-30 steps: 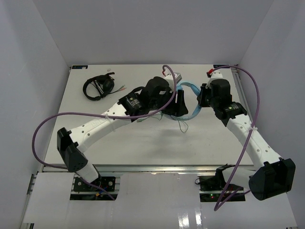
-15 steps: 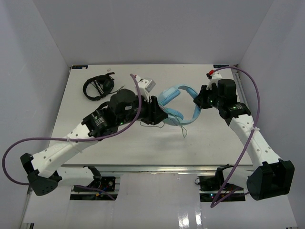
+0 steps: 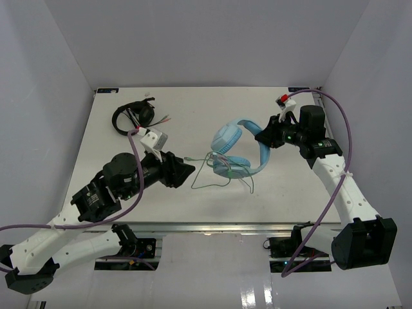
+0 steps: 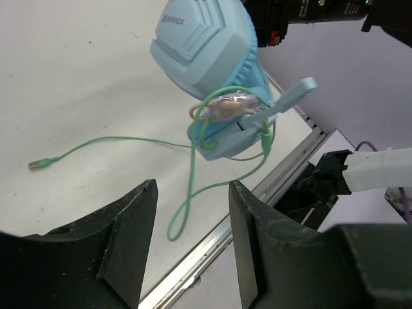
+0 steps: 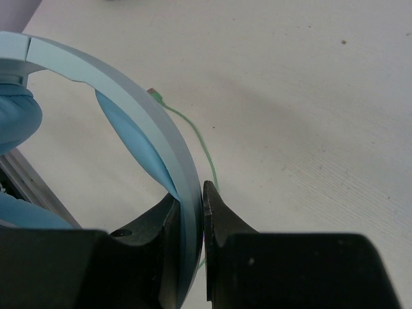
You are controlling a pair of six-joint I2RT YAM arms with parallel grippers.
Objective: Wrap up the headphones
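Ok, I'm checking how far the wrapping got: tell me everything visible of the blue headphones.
The light blue headphones look plastic, with a padded headband and blue ear cups. The right gripper is shut on the headband. A thin pale green cable loops a few times by one cup; the rest trails loose, its plug lying on the white table. The open left gripper holds nothing.

Bright, even light from overhead washes my white bench (image 3: 193, 122); the shadows on it are faint and soft. In both my wrist views, the near foreground is dark and slightly blurred.
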